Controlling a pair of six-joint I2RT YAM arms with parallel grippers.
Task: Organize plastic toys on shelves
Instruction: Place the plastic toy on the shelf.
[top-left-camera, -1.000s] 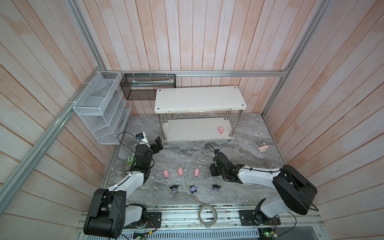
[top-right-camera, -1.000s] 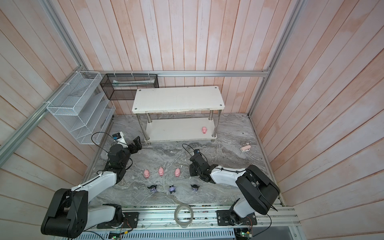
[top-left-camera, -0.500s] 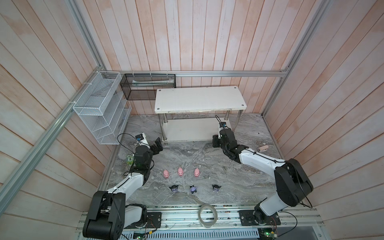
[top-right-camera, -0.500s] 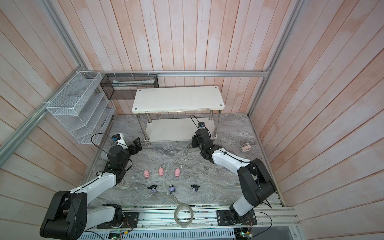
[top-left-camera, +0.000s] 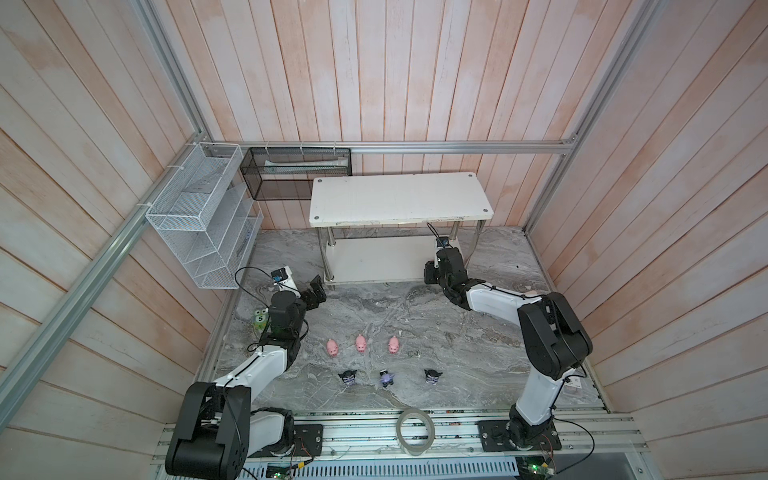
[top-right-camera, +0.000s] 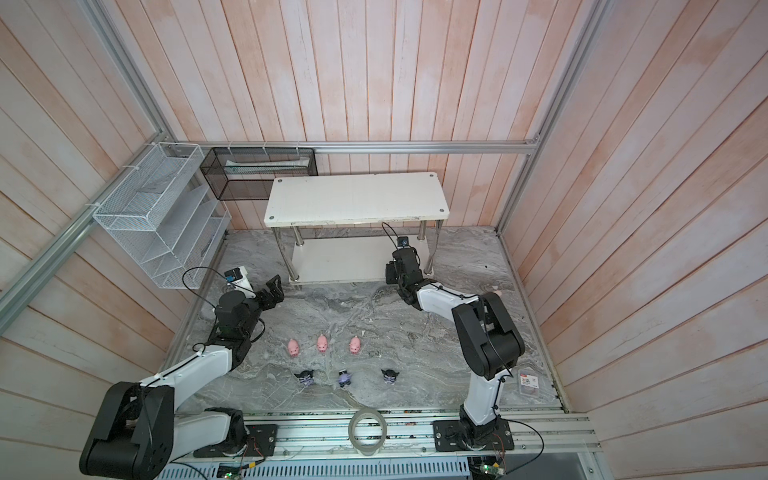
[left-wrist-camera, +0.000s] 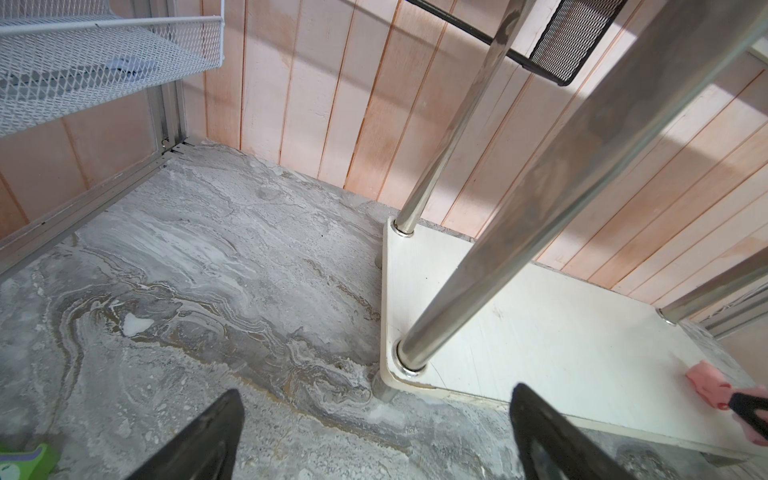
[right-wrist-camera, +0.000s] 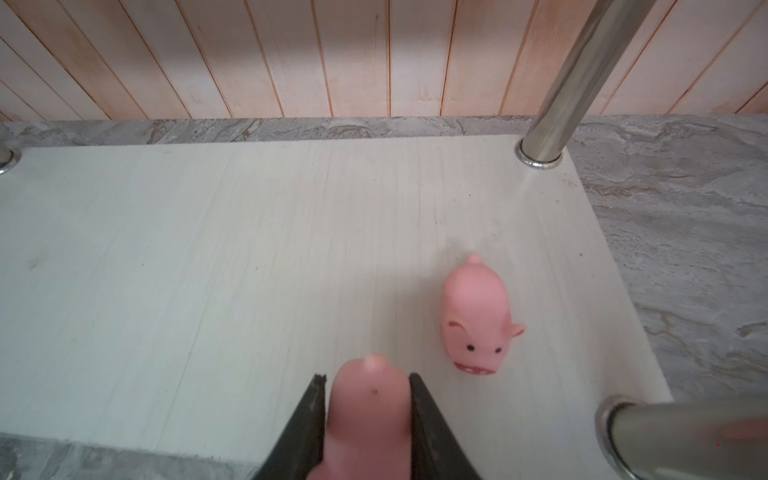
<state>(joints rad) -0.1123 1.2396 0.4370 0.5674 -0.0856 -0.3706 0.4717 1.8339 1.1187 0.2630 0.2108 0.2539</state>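
Wood-panelled cell w/ a grey marble-look worktop (top-left-camera: 415, 316). Far L, a white wire mesh rack (top-left-camera: 199, 232) hangs on the wall; below it, at the worktop's L edge, sits a green plastic toy (top-left-camera: 260, 320) marked "5". Just beside it the L arm reaches fwd; its L hand (top-left-camera: 316, 290) is wide open, black fingers (left-wrist-camera: 208, 432) spread above the worktop near the front L chrome leg of the white two-tier shelves (top-left-camera: 399, 199). On the back wall hangs a black mesh basket (top-left-camera: 297, 174); next to it stand those shelves, two flat boards on four chrome legs. Mid-worktop, in both top views: a row of three small pink plastic pigs (top-left-camera: 360, 343), spaced apart, & nearer the robot a row of three tiny black-purple-white figurines (top-left-camera: 386, 377) w/ pointed ears. A clear tape roll (top-left-camera: 414, 430) lies on the metal rail at the front. R of centre, the R arm stretches to the shelves' front R corner; the R hand (right-wrist-camera: 366, 376) is closed on a fourth pink pig (right-wrist-camera: 368, 411), pinched btwn both fingers over the lower board (right-wrist-camera: 208, 270) near its front edge; can't tell if it touches the board. Just beside it, toward the shelves' R end, a fifth pink pig (right-wrist-camera: 478, 320) stands upright on the lower board, snout toward the robot, clear of the hand. Far R, a small clear packet (top-right-camera: 528, 381) lies by the R arm's base.
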